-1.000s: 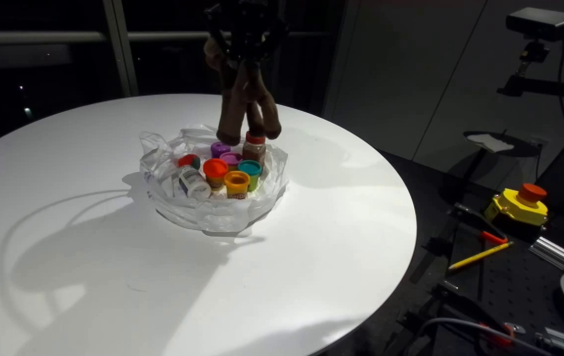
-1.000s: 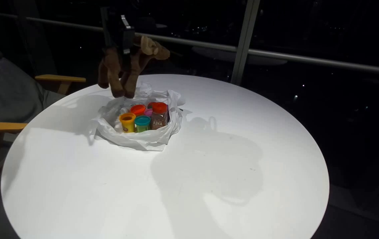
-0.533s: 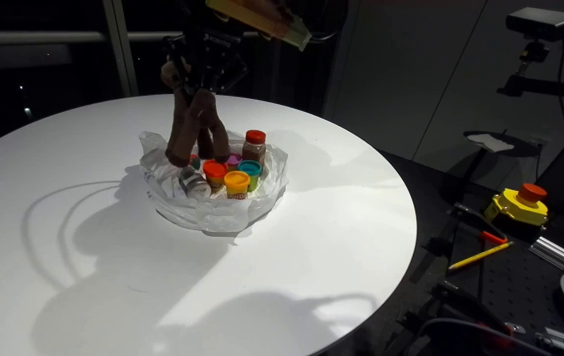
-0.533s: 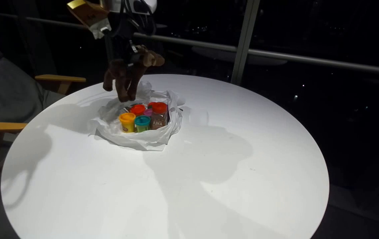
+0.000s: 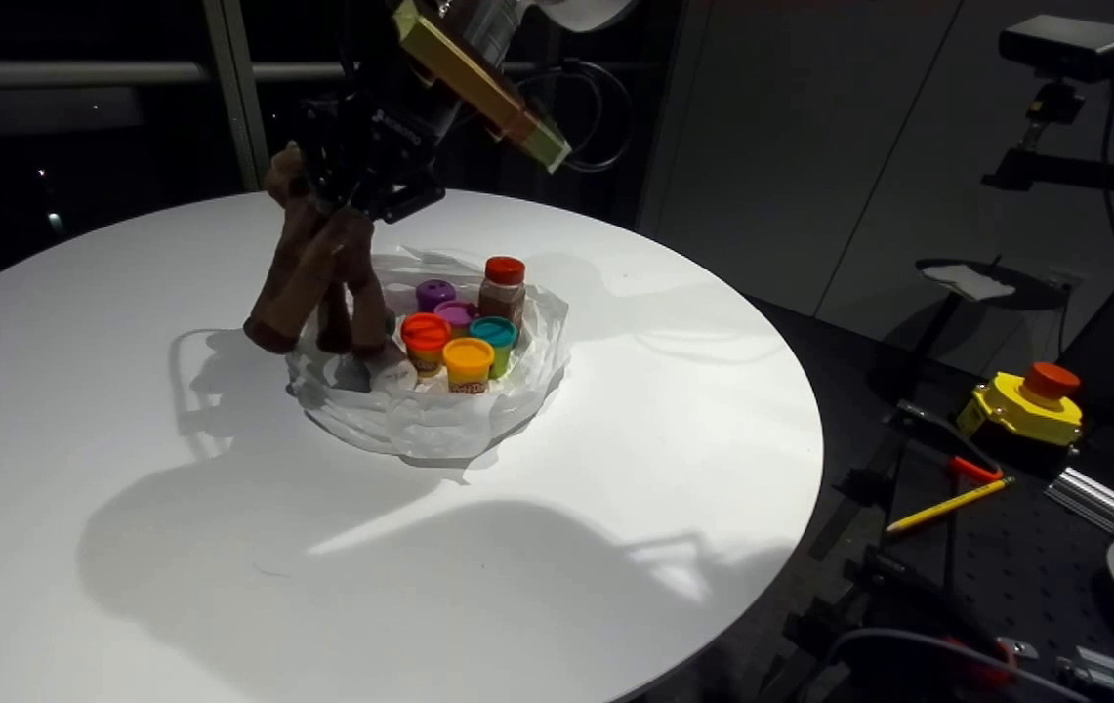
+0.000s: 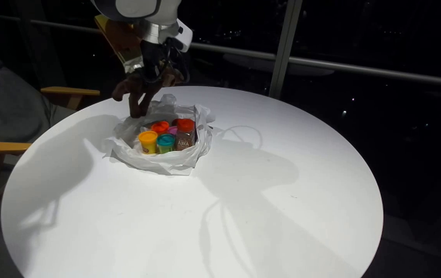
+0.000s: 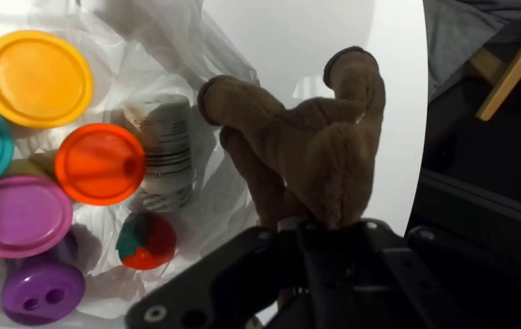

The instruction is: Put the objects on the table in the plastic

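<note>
My gripper (image 5: 337,200) is shut on a brown plush animal (image 5: 303,278) with hanging legs, also in the wrist view (image 7: 338,160); its fingertips (image 7: 326,228) pinch the body. The plush hangs tilted over one edge of the white plastic bag (image 5: 439,430); whether its feet touch is unclear. The spread-open bag (image 6: 162,168) holds a yellow-lidded tub (image 5: 468,361), red-lidded tub (image 5: 425,337), teal-lidded tub (image 5: 495,337), pink-lidded tub (image 7: 25,217), purple piece (image 7: 43,292), brown spice jar (image 6: 184,137), white bottle (image 7: 164,151) lying down and red-green piece (image 7: 146,242).
The bag stands on a round white table (image 5: 176,527). A grey chair with wooden armrests (image 6: 69,91) is beside the table's edge. A yellow emergency-stop box (image 5: 1020,410), a pencil (image 5: 950,506) and a camera (image 5: 1074,49) on a stand are beyond the table.
My gripper has carried the plush across the bag toward its edge, leftward and lower in an exterior view, and has tilted. The things in the bag appear unmoved.
</note>
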